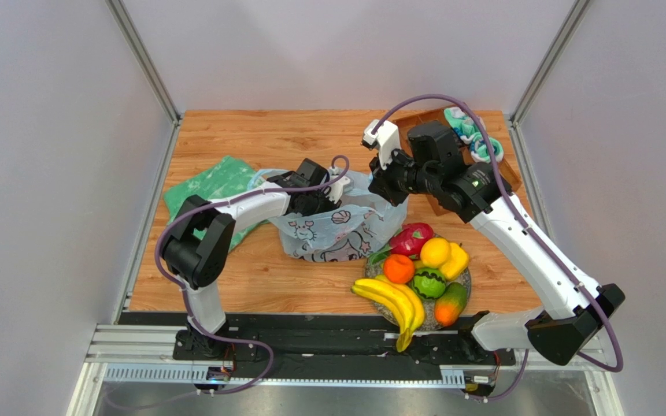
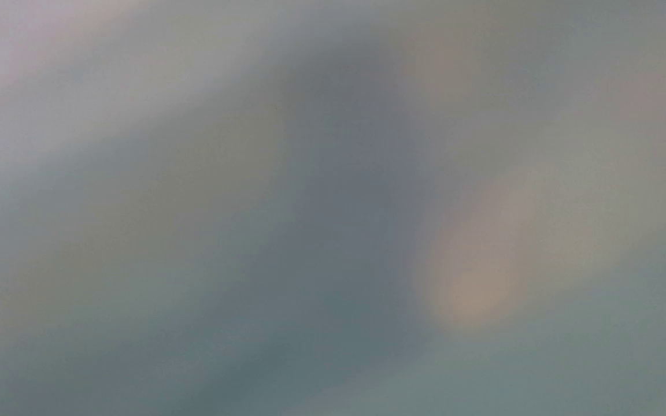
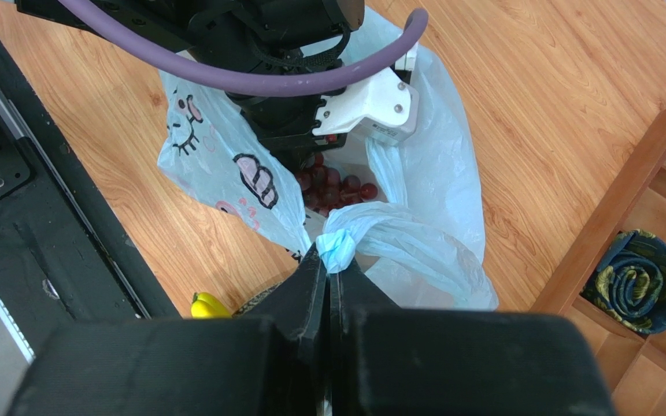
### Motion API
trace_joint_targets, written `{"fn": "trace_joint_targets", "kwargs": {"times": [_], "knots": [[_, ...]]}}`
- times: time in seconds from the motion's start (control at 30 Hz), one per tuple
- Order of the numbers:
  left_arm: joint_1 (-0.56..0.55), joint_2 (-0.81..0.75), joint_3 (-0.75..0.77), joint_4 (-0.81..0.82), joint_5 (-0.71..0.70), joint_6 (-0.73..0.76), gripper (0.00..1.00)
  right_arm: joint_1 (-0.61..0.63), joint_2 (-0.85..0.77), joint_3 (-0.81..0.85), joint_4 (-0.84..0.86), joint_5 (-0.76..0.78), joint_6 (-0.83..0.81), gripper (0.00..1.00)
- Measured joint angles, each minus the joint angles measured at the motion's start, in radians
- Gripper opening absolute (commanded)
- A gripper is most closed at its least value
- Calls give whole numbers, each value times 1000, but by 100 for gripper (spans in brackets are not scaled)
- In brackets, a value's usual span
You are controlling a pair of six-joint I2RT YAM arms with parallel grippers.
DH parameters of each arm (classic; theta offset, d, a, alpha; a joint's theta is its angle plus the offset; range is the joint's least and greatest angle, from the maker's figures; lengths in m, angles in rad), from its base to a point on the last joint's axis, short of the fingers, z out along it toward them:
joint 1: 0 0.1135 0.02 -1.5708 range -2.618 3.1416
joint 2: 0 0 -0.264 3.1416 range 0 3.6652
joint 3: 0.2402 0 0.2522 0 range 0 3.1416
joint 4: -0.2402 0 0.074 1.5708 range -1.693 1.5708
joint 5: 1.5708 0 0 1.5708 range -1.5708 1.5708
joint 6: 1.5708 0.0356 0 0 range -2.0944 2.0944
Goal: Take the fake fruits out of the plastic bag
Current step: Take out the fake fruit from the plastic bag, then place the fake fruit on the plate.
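At the centre of the worktop lies the plastic bag, pale blue with a cartoon print, its mouth facing the far side.

The right wrist view shows what the top view does not: dark red grapes lie inside the plastic bag. That view also shows the right hand with its fingers closed flat on a bunched twist of the bag's rim. In the top view the right hand sits at the bag's right edge.

The left hand reaches into the bag's mouth. Its fingers are hidden by its own body and the film, so its opening cannot be told. The left wrist view is a grey-green blur and gives no detail.

Only the top view shows all the removed fruit. Just right of the bag, a round dish carries a dragon fruit, an orange, a mango and bananas.

A green cloth lies left of the bag. A wooden compartment box at the far right holds a rolled sock.
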Motion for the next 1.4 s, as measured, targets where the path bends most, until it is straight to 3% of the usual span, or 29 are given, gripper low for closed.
{"fn": "trace_joint_targets", "kwargs": {"times": [0.2, 0.47, 0.67, 0.87, 1.0, 1.03, 1.1, 1.13, 1.2, 1.23, 1.33, 1.4], "knots": [[22, -34, 30, -55, 21, 34, 0, 0, 3, 0, 5, 3, 0, 0], [158, -286, 174, -185, 370, 40, 0, 0, 58, 9, 20, 56, -1, 0], [224, -434, 265, -160, 500, -21, 0, -7, 130, 50, 35, 121, -8, 0], [327, -417, 407, -113, 559, -139, 0, -22, 301, 235, 47, 161, -8, 0], [366, -422, 494, -43, 562, -202, 0, -34, 478, 498, 50, 182, -7, 0], [370, -430, 509, -24, 563, -216, 0, -35, 524, 574, 65, 183, -6, 4], [371, -454, 525, -2, 566, -244, 0, -37, 581, 678, 85, 182, -2, 33], [371, -469, 526, 9, 571, -256, 0, -38, 589, 696, 92, 182, -1, 52], [370, -499, 526, 24, 587, -275, 0, -40, 598, 726, 110, 175, 10, 68], [370, -520, 521, 38, 601, -287, 0, -40, 594, 726, 111, 173, 6, 81], [362, -568, 486, 71, 637, -298, 0, -40, 565, 665, 116, 172, -1, 94], [339, -597, 444, 79, 656, -292, 0, -40, 531, 600, 101, 181, -9, 95]]}}
